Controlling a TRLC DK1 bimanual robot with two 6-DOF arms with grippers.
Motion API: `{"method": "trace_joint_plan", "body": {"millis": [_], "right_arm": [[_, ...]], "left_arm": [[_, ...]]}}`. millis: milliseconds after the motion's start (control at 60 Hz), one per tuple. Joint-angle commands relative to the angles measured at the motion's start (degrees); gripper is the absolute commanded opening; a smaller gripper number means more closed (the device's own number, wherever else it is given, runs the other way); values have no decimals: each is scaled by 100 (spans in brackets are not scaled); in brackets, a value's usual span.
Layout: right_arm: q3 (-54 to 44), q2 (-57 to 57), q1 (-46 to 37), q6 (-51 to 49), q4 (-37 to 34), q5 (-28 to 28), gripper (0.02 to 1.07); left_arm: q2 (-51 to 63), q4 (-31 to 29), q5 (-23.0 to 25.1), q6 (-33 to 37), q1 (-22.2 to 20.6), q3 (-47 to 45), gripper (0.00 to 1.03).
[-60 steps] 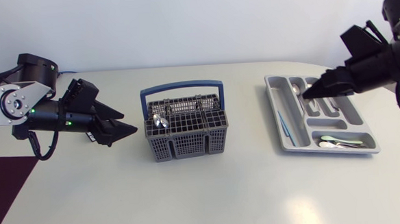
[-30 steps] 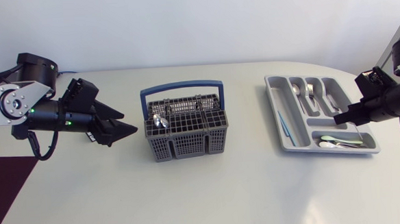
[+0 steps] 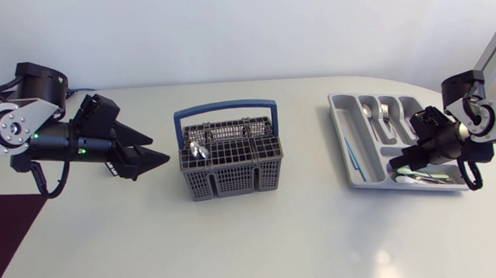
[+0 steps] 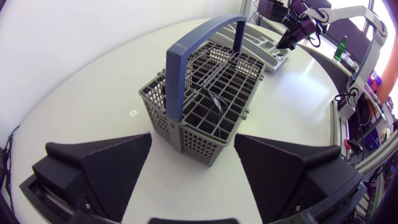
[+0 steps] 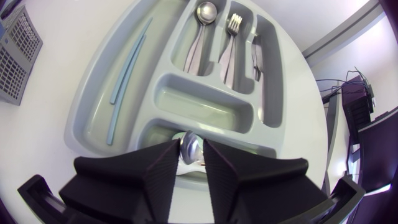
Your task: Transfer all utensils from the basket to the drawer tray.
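Seemingly the job is well along but not finished. The pale grey moulded plastic drawer tray [image 3: 339, 127] at the right of the white counter [image 3: 262, 240] already holds a metal spoon [image 5: 199, 34] and a metal fork [image 5: 227, 48] in two of its long slots. It also holds a pair of thin light-blue sticks [image 5: 125, 79] in the outer long slot and a few spoons [image 3: 416, 177] in the short cross slot at its near end. The grey mesh plastic basket with a blue hoop handle [image 3: 230, 161] stands mid-counter, well apart from the tray, and shows at least one shiny metal spoon bowl [image 3: 199, 150] in a cell on the side nearer the left arm [image 3: 52, 136]. So I judge that at least that one has yet to go over; whether more lies deeper in the cells I cannot tell. The right arm [image 3: 456, 136] hangs over the tray's near end. The right arm's jaws are only slightly parted, pinching nothing that I can see — one spoon's bowl [image 5: 189, 149] shows through the gap, lying in the cross slot beneath. The left arm's jaws are spread wide and empty, pointing at the basket just ahead of them. As for hindrances, the blue handle arches across the basket's top and the cells are narrow — a reach for the remaining spoon probably has to come down beside the hoop.
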Motion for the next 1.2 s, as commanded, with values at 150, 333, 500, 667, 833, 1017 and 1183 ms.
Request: {"method": "trace_joint_plan", "body": {"millis": [150, 333, 500, 667, 833, 1017, 1183], "right_arm": [[55, -398, 228, 147, -209, 162, 84], [55, -1241, 764, 103, -534, 65, 85], [11, -1892, 1907, 376, -894, -102, 85], [82, -1901, 3040, 736, -833, 206, 85], [214, -1619, 3489, 947, -771, 355, 85], [231, -1523, 3585, 1000, -666, 390, 85], [196, -1470, 3585, 1009, -587, 390, 85]], "left_arm": [[-108, -43, 46, -42, -59, -116, 94], [-144, -34, 46, -69, -94, -151, 94], [-249, -34, 46, -156, -182, -168, 94], [-117, -25, 46, -446, -420, -37, 94], [217, -25, 46, -868, -578, 262, 93], [797, -25, 46, -1361, -648, 631, 78], [1201, -25, 46, -1651, -771, 913, 59]]}}
